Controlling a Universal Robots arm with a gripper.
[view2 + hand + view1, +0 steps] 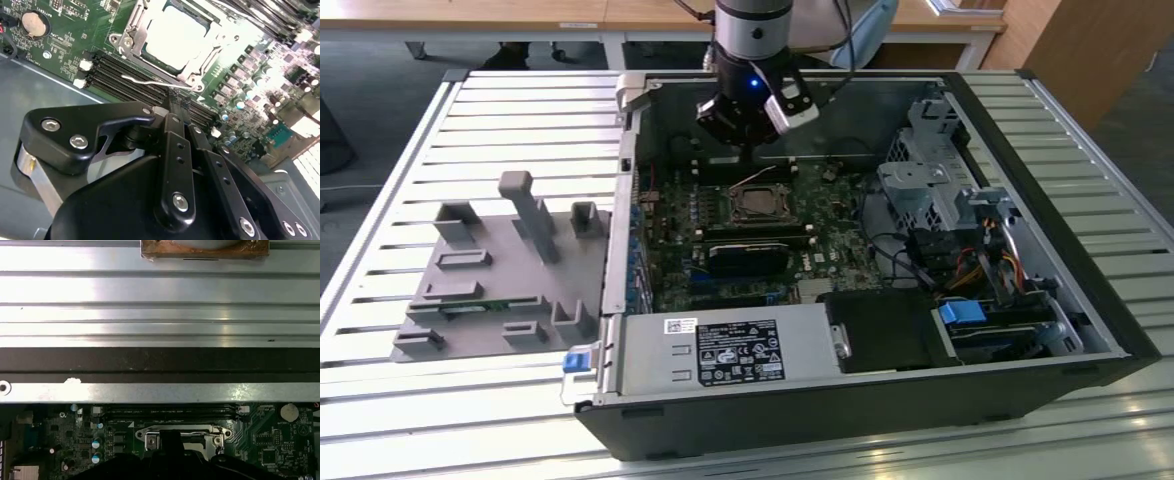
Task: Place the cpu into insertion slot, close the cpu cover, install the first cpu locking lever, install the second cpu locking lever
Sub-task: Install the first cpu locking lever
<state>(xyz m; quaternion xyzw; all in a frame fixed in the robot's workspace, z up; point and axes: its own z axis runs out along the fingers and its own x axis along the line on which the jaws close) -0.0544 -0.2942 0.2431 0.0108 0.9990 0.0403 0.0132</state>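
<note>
The cpu [175, 35] was seen seated in the insertion slot [735, 205] on the green motherboard [65, 40], with the cpu cover [131, 35] laid down around it. The claw [177, 102] was held with its fingers drawn together just beside the end of a thin locking lever [150, 80]; the lever was not gripped.

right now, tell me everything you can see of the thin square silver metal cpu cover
The thin square silver metal cpu cover lies flat and closed on the green circuit board. Its window shows the bright silver cpu. A thin wire lever runs beside one edge, with the black gripper just beside it.
</note>
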